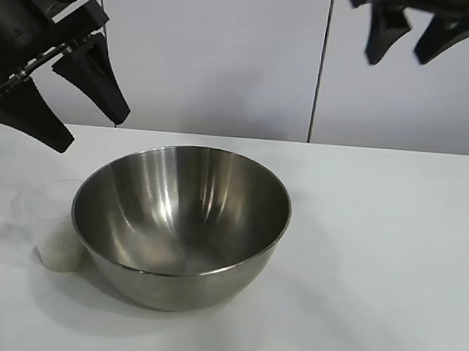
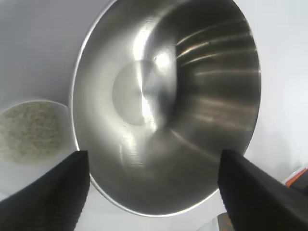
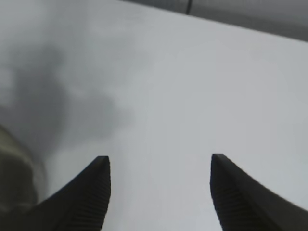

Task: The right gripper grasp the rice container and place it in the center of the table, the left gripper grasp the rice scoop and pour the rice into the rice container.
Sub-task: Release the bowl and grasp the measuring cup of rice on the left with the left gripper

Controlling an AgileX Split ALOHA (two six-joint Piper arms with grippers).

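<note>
I see the bowl (image 1: 180, 224) standing mid-worktop (image 1: 389, 256) with the scoop (image 1: 52, 224), rice (image 2: 30, 131) inside, touching its side. My left gripper (image 1: 67, 110) hangs above the scoop, jaws wide and empty. My right gripper (image 1: 418, 35) is high up, jaws apart, holding nothing.

Steel bowl (image 1: 180, 224) mid-table (image 1: 389, 256), rice-filled cup (image 1: 55, 224) touching its left side; left gripper (image 1: 86, 131) open above cup; right gripper (image 1: 421, 48) open, high

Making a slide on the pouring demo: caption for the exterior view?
Empty steel bowl on white table, rice-filled plastic cup touching its side, left gripper and right gripper open above.
</note>
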